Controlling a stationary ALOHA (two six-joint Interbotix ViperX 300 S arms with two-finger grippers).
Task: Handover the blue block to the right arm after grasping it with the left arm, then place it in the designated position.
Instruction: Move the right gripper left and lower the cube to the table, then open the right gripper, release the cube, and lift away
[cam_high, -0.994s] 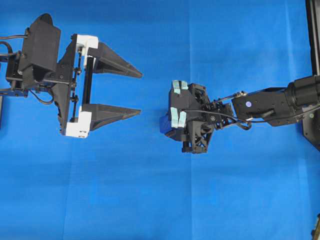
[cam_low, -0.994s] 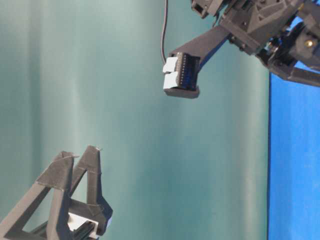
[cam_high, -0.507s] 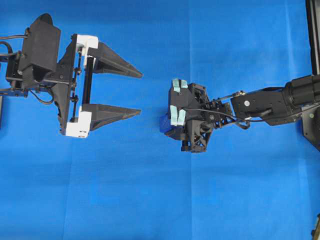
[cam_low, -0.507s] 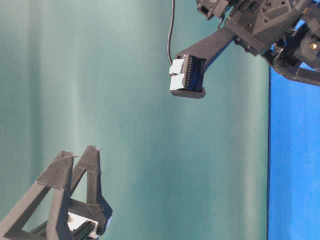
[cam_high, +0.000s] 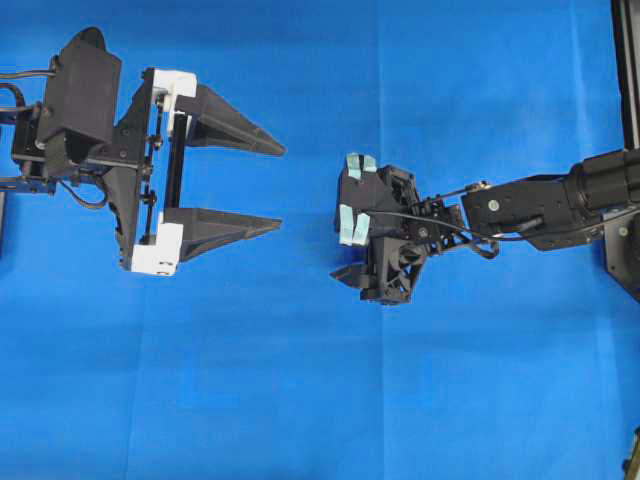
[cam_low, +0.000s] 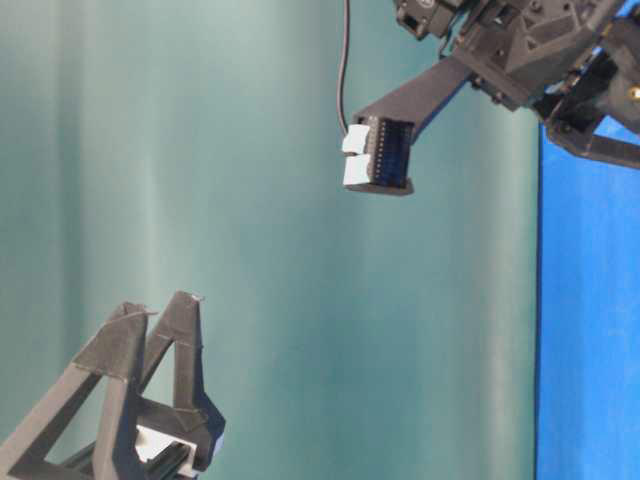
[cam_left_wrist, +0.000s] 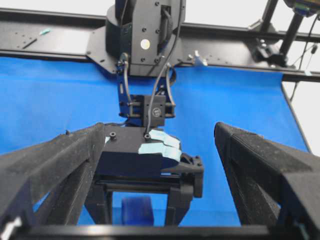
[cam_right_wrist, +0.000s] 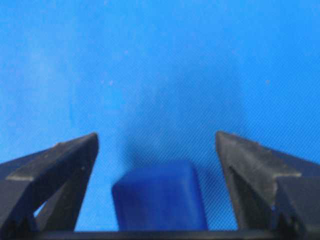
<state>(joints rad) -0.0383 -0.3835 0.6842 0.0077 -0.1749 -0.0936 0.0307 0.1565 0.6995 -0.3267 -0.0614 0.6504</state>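
The blue block (cam_right_wrist: 160, 200) lies low between my right gripper's (cam_right_wrist: 156, 135) fingers, with blue cloth showing on both sides of it, so neither finger touches it. That gripper is open and points down at the cloth. In the left wrist view the blue block (cam_left_wrist: 137, 210) shows beneath the right gripper's black frame, between its two fingers. In the overhead view the right gripper (cam_high: 362, 262) hides the block. My left gripper (cam_high: 281, 187) hangs wide open and empty, well to the left of the right one, pointing toward it.
Blue cloth (cam_high: 300, 400) covers the table. A black frame rail (cam_left_wrist: 50, 35) runs along the far side behind the right arm's base. Another black rail (cam_high: 625, 60) borders the cloth at the overhead view's right edge.
My right gripper's jaws have spread apart and let go of the blue block. In the overhead view the block no longer sticks out at its left side. The left arm has stayed still.
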